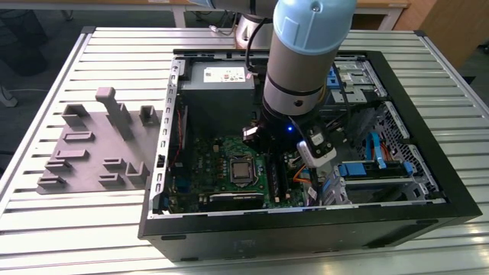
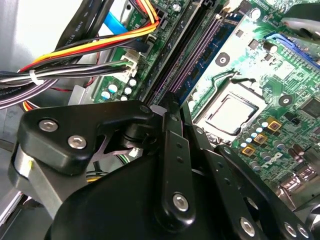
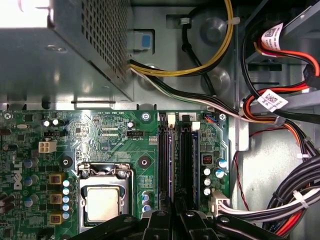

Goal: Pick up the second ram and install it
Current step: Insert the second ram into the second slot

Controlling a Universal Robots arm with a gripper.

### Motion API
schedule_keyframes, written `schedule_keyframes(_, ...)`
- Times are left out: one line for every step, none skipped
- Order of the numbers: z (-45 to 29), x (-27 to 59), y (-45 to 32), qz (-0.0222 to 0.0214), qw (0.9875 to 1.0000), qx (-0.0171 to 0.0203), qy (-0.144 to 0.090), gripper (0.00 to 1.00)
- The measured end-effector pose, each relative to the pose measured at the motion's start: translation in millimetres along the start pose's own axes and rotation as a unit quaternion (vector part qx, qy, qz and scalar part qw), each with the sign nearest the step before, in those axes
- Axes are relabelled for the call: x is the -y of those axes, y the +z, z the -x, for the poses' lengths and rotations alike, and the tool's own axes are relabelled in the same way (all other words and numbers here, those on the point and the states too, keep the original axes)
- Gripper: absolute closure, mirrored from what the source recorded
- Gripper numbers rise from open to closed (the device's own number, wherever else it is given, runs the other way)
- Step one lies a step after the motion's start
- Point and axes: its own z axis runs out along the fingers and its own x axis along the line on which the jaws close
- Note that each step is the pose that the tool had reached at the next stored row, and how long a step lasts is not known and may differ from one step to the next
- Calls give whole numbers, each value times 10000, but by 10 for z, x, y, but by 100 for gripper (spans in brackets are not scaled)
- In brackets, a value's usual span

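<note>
A slatted metal counter carries an open black computer case, and at the centre of the exterior view the grey robot arm reaches down into it over the green motherboard. In both wrist views the second ram stands on edge among the long black memory slots, its long axis running straight away from the fingers. The fingers are drawn together, apparently clamping its near end, between the processor socket and bundled cables.

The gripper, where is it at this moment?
In the first wrist view, the gripper hangs over the memory slots, beside the processor.
</note>
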Motion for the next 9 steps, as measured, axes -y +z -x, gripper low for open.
schedule_keyframes(0, 0, 0, -1, 10000, 0, -3, 86)
schedule_keyframes(0, 0, 0, -1, 10000, -1, -6, 86)
schedule_keyframes(0, 0, 2, -1, 10000, 0, -9, 86)
schedule_keyframes(0, 0, 4, 0, 10000, 0, -12, 86)
schedule_keyframes(0, 0, 7, 1, 10000, -1, -15, 86)
schedule_keyframes(0, 0, 8, 1, 10000, -1, -18, 86)
schedule_keyframes(0, -1, 10, 2, 10000, -1, -20, 86)
schedule_keyframes(0, -1, 11, 3, 10000, -1, -22, 86)
schedule_keyframes(0, -1, 14, 5, 10000, -1, -24, 86)
